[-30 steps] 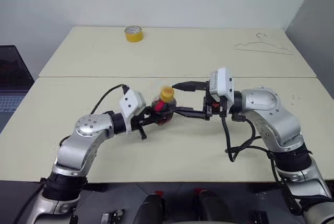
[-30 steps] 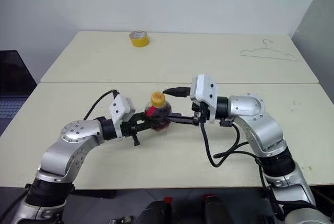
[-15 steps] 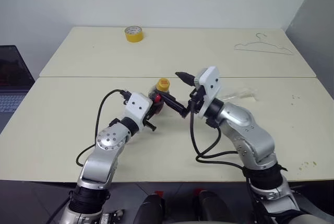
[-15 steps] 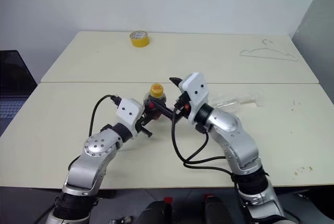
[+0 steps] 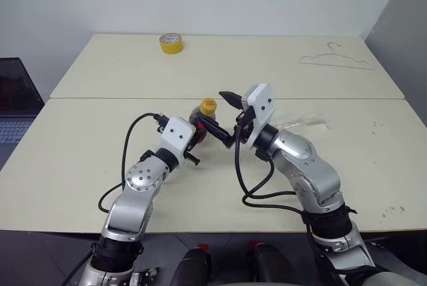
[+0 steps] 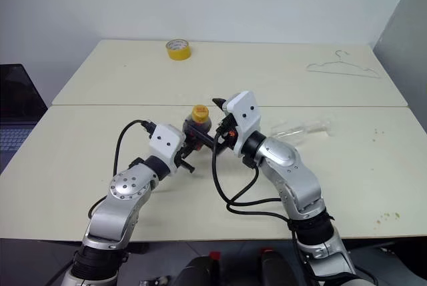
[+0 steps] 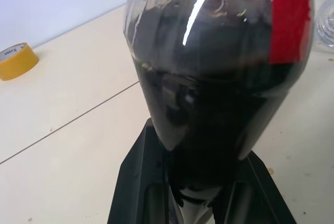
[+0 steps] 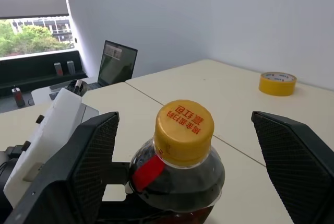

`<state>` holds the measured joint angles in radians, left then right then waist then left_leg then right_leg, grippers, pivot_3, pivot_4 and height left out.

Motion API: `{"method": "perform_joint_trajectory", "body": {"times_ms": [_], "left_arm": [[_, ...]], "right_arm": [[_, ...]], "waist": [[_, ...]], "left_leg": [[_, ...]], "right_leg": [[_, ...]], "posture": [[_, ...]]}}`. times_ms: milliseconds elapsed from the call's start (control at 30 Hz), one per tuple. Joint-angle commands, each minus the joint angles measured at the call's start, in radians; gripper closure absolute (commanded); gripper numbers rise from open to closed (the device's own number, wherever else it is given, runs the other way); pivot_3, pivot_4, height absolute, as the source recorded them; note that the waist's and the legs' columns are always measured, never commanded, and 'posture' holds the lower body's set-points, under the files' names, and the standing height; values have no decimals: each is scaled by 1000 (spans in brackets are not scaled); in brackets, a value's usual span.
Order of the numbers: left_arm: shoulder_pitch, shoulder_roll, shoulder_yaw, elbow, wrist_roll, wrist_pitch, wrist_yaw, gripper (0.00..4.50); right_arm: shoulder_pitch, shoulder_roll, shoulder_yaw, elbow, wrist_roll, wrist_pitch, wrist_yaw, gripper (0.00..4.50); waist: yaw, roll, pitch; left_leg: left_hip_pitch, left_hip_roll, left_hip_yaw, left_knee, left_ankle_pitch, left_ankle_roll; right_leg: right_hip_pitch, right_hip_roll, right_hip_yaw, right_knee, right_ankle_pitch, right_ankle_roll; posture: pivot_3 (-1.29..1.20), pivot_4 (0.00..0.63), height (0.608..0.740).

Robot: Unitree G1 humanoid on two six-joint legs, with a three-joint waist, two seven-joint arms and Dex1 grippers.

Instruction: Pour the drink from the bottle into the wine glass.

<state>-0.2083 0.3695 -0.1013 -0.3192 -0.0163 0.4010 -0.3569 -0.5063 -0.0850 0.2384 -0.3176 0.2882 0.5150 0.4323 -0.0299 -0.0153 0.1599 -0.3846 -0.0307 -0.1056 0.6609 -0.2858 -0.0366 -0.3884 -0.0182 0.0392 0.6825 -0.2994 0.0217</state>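
Pale desk (image 5: 80, 159) first: the left gripper (image 5: 195, 141) has its jaws tight on the bottle (image 5: 202, 128), held up near the middle. The right gripper (image 8: 182, 145) has jaws wide around the yellow cap (image 8: 184, 130). A crooked pinch could slip and tip it. Farther right, the glass (image 5: 301, 122) lies sideways.

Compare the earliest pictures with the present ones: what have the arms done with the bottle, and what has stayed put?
The left gripper carried the bottle farther up the table, still shut on its body. The right gripper swung in from the side, its jaws now open either side of the yellow cap. The cap remains on. The tape roll and hanger stayed put.
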Motion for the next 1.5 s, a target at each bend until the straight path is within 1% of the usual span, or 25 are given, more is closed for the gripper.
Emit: {"method": "perform_joint_trajectory", "body": {"times_ms": [33, 100, 233, 300, 333, 600, 667, 733, 833, 933, 1100, 1167, 1300, 1400, 1500], "left_arm": [[-16, 2, 16, -53, 10, -31, 6, 3916], [-16, 3, 13, -51, 12, -33, 5, 3916], [-15, 2, 10, -51, 15, -36, 3, 3945], [-15, 0, 10, -51, 16, -37, 3, 3970], [-15, 0, 11, -52, 16, -37, 3, 3973], [-34, 11, 33, -44, 4, -34, -10, 3988], [-42, 29, 53, -41, -33, -30, -51, 3988], [-54, 48, 84, -36, -106, -17, -118, 3989], [-72, 113, 125, -15, -227, 8, -265, 3993], [-86, 213, 151, 14, -324, 35, -421, 3997], [-92, 338, 146, 57, -394, 43, -600, 4006], [-91, 360, 136, 68, -399, 35, -633, 4006], [-81, 359, 128, 63, -408, 36, -637, 4010], [-69, 328, 126, 60, -401, 29, -602, 4011], [-52, 281, 128, 51, -393, 23, -548, 4012]], "right_arm": [[-26, 16, -11, -14, 4, -21, -8, 525], [-28, 18, -12, -13, 4, -19, -8, 1056], [-30, 16, -12, -12, 2, -15, -8, 2440], [-31, 14, -10, -13, -1, -17, -7, 3079], [-30, 13, -10, -15, -3, -17, -7, 3326], [-41, -24, -4, -16, -10, -33, 24, 3326], [-45, -63, 1, -21, -14, -58, 70, 3326], [-47, -111, 1, -24, -13, -90, 127, 3326], [-51, -196, -7, -20, 0, -164, 243, 3326], [-62, -289, -11, 3, -1, -279, 380, 3326], [-91, -370, -8, 59, -11, -472, 548, 3326], [-104, -380, -5, 76, -8, -514, 584, 3326], [-102, -383, -6, 57, 36, -497, 626, 3326], [-83, -375, -10, 20, 90, -406, 604, 3326], [-65, -351, -24, -5, 121, -325, 543, 3326]], "waist": [[0, 0, 0], [0, 0, 0], [0, 0, 0], [0, 0, 0], [0, 0, 0], [0, 0, 0], [0, 0, 0], [0, 0, 0], [-1, 0, 0], [-2, 0, 0], [-3, 0, 0], [-2, 0, 0], [-1, 0, 0], [-1, 0, 0], [0, 0, 0]], "left_leg": [[0, 0, 0, 0, 0, 0], [0, 0, 0, 0, 0, 0], [0, 0, 0, 0, 0, 0], [0, 0, 0, 0, 0, 0], [0, 0, 0, 0, 0, 0], [0, 0, 0, 0, 0, 0], [0, 0, 0, 0, 0, 0], [0, 0, 0, 0, 0, 0], [0, 0, 0, 0, 0, 0], [0, 0, 0, 0, 0, 0], [0, 0, 0, 0, -2, 3], [0, 0, 0, 0, -2, 3], [0, 0, 0, 0, -2, 3], [0, 0, 0, 0, -2, 3], [0, 0, -1, 0, -2, 3]], "right_leg": [[0, 0, 0, 0, 0, 0], [0, 0, 0, 0, 0, 0], [0, 0, 0, 0, 0, 0], [0, 0, 0, 0, 0, 0], [0, 0, 0, 0, 0, 0], [0, 0, 0, 0, 0, 0], [0, 0, 0, 0, 0, 0], [0, 0, 0, 0, 0, 0], [0, 0, -1, 0, 0, 0], [0, 0, -1, -1, 0, 0], [1, 0, -1, -1, 0, 0], [1, 0, -1, -1, 0, 0], [1, 0, -1, -1, 0, 0], [1, 0, 0, -1, 0, 0], [1, 0, -1, -1, 0, 0]], "posture": [[0, 150, 740], [0, 150, 740], [0, 150, 740], [0, 150, 740], [0, 150, 740], [0, 150, 740], [0, 150, 740], [0, 150, 740], [0, 150, 740], [0, 150, 740], [0, 150, 740], [0, 150, 740], [0, 150, 740], [0, 150, 740], [0, 150, 740]]}}
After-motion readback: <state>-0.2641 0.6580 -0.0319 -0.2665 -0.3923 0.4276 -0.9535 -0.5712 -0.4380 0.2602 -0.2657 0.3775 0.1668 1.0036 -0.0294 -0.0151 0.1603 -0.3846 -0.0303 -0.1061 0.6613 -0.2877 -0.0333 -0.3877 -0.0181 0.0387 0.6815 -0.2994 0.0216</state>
